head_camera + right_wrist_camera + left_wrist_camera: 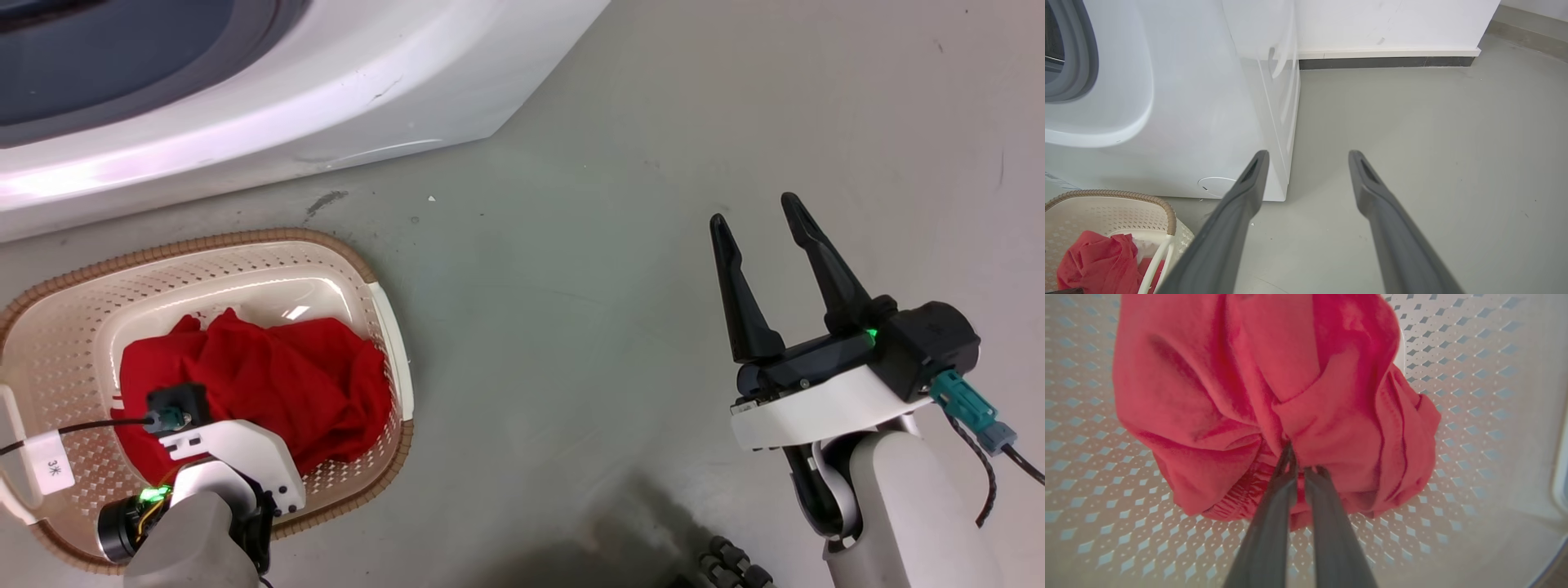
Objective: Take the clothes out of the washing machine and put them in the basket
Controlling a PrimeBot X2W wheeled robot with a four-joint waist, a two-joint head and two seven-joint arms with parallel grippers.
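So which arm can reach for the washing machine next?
Probably the right. The right gripper is open and empty over the floor, with the washing machine ahead of it. The left gripper is shut on the red clothes down in the basket.

red clothes (269, 376); cream perf. basket (73, 343), brown-rimmed
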